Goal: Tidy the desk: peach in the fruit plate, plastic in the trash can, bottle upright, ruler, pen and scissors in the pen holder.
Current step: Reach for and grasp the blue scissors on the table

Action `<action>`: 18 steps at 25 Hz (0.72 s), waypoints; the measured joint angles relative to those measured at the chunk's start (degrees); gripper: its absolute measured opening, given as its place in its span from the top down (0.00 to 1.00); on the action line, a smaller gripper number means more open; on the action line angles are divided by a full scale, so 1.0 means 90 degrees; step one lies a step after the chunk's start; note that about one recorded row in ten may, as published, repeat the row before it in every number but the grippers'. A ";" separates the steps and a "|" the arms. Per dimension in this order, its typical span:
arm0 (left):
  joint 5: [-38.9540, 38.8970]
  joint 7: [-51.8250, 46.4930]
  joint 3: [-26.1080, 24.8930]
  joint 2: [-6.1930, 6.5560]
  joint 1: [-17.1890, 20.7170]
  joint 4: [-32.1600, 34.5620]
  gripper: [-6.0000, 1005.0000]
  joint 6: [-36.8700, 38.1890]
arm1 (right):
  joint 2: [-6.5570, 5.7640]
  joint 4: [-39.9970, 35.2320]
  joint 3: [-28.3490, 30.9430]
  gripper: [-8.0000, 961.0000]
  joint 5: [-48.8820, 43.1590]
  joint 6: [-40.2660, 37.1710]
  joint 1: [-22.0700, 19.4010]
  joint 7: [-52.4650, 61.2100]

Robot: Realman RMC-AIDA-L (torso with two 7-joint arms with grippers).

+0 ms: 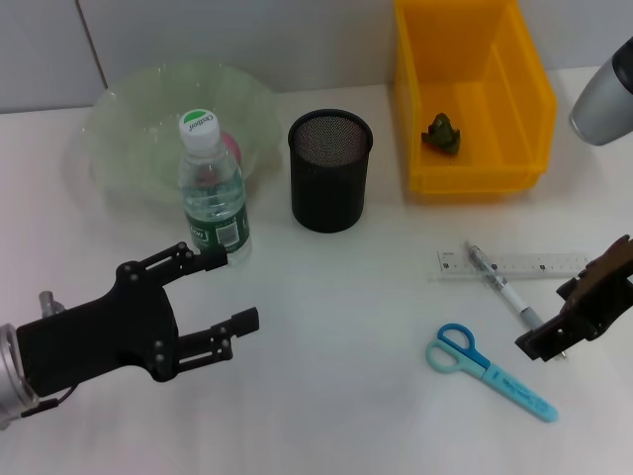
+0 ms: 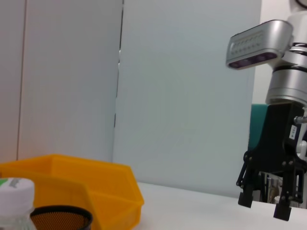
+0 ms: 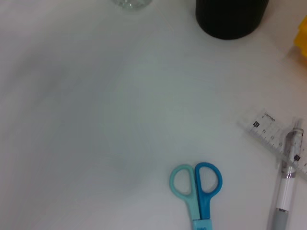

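We are hovering our right gripper, fingers apart, just beside the pen, which is lying diagonally across the ruler on the desk, while our left gripper is idling open near the bottle.

White desk bears scissors, ruler, pen.

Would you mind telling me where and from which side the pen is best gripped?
Probably on the pen's white middle, from straight above, fingers across its width. It lies flat, slanting over the ruler, so its upper end is slightly lifted; the right gripper hangs near its lower tip.
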 joint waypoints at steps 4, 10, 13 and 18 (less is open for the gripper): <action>0.0012 0.0101 0.0053 0.0000 0.0004 -0.0044 0.20 -0.0006 | 0.0000 0.0030 -0.0111 0.17 0.0002 -0.0004 0.0011 0.0110; 0.0152 0.0099 0.0109 0.0000 -0.0022 -0.0047 0.20 -0.0062 | 0.0000 0.0172 -0.0567 0.17 -0.0033 0.0037 0.0056 0.0378; 0.0168 0.0100 0.0330 -0.0005 -0.0022 -0.0047 0.20 -0.0139 | 0.0000 0.0500 -0.0693 0.18 -0.0036 0.0161 0.0072 0.0401; 0.0171 0.0102 0.0399 -0.0012 0.0002 -0.0027 0.20 -0.0190 | -0.0018 0.0956 -0.0781 0.18 -0.0046 0.0459 0.0094 0.0409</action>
